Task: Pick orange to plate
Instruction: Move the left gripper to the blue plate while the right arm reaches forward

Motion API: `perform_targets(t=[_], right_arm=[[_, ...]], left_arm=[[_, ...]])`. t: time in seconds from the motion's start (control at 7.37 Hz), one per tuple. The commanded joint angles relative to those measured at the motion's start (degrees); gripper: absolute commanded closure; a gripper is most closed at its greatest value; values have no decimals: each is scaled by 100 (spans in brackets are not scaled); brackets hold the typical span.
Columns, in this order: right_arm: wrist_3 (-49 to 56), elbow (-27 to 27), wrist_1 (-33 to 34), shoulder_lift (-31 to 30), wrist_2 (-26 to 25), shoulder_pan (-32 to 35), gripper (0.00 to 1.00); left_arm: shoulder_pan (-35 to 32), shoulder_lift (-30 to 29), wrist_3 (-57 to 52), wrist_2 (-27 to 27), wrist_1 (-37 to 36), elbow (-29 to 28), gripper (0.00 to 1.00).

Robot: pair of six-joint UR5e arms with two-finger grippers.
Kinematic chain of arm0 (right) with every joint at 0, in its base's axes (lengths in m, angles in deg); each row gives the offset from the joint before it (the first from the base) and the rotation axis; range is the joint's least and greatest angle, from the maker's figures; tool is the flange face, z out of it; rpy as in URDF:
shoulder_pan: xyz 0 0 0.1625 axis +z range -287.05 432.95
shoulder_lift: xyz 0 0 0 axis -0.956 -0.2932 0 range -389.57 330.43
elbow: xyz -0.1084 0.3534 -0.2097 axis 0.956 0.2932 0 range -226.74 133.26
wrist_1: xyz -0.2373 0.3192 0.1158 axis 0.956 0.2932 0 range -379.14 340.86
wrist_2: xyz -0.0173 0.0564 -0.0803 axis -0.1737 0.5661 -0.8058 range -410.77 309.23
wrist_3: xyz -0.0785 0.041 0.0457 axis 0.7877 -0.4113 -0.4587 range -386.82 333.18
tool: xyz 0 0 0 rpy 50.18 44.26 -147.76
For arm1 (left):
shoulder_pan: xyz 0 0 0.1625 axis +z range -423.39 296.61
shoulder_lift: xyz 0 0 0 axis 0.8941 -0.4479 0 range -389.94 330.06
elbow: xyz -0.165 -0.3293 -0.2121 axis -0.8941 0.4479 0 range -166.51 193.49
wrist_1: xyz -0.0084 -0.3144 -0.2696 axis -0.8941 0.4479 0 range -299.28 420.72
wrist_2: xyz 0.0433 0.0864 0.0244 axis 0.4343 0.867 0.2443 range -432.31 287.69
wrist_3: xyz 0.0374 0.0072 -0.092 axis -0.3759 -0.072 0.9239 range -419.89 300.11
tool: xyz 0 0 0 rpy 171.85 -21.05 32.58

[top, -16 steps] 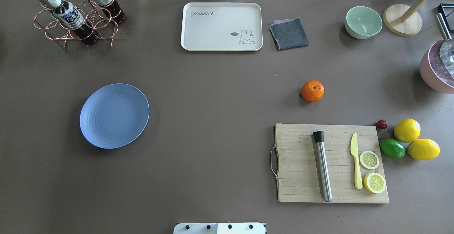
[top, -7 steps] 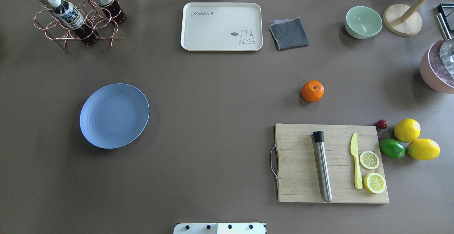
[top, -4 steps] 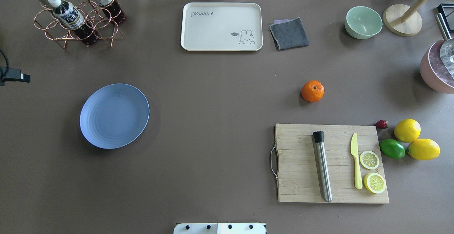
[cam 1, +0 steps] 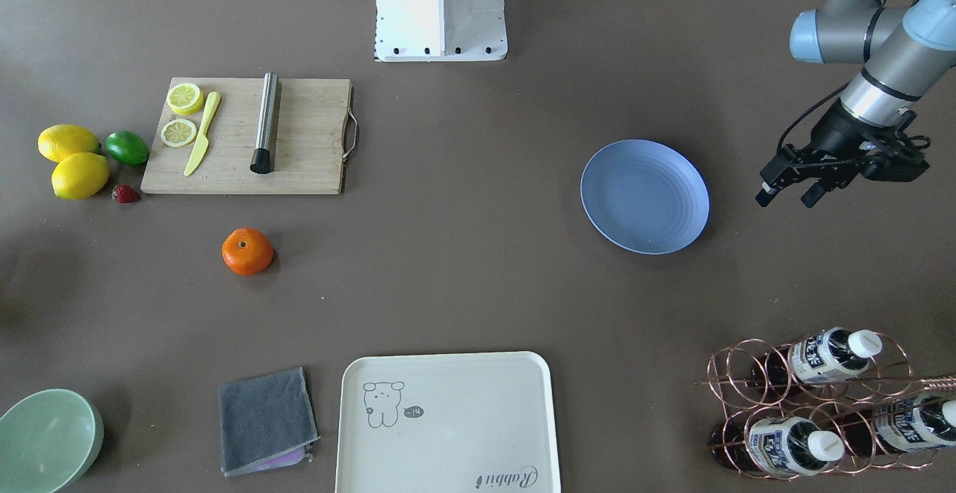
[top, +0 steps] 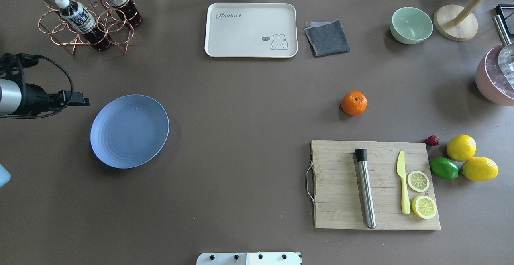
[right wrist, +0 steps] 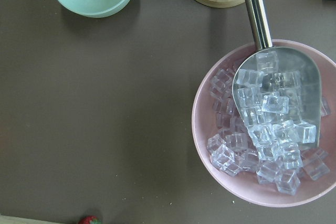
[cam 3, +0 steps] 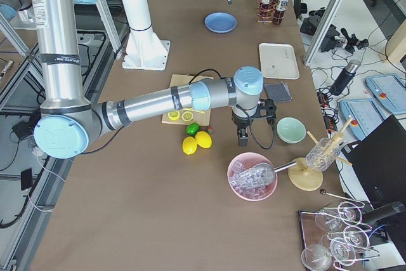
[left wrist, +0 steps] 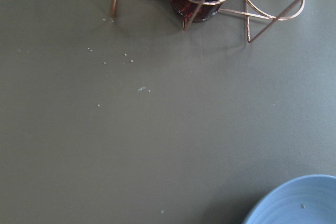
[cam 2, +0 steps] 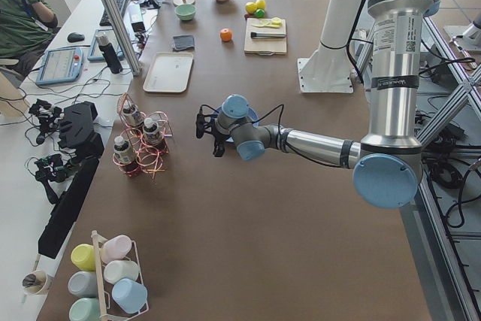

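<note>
The orange (top: pixel 353 102) rests on the brown table right of centre, just beyond the cutting board, also seen in the front view (cam 1: pixel 247 252). The light blue plate (top: pixel 129 131) lies bare on the table's left half (cam 1: pixel 644 196). My left gripper (cam 1: pixel 786 198) hovers open and holds nothing, just off the plate's outer left rim (top: pixel 85 101), far from the orange. My right gripper (cam 3: pixel 241 136) shows only in the exterior right view, near the lemons and the pink bowl; it is open.
A cutting board (top: pixel 375 184) carries a steel muddler, a yellow knife and lemon slices; two lemons, a lime (top: pixel 443 168) and a strawberry lie beside it. A bottle rack (top: pixel 86 16), cream tray (top: pixel 251 30), grey cloth, green bowl (top: pixel 410 25) and pink ice bowl (right wrist: pixel 257 129) line the far and right sides.
My left arm has come in from the left edge of the overhead view and moved right, up to the plate's left rim. The orange and the plate have not moved.
</note>
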Motion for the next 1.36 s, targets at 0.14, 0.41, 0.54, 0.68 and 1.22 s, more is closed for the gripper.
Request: perform_targets(t=[0.14,0.41,0.54,0.68,1.22], right_arm=[[-282,13,0,105,-3,-192,0],[-282,39,0,105,-3,-279,0],[-290,48,-52,105,-12,-375,0],[-569,82,-288,105,-12,-489,0],[-1431,619,-1519,87,-100,-806,0]], left_arm=[[522,-59,98,258,130,-49,3],[829,-50,98,643,533,-293,3],[857,-50,124,680,710,-399,17],[857,-50,263,671,720,-348,51],[848,-59,439,574,659,-330,100]])
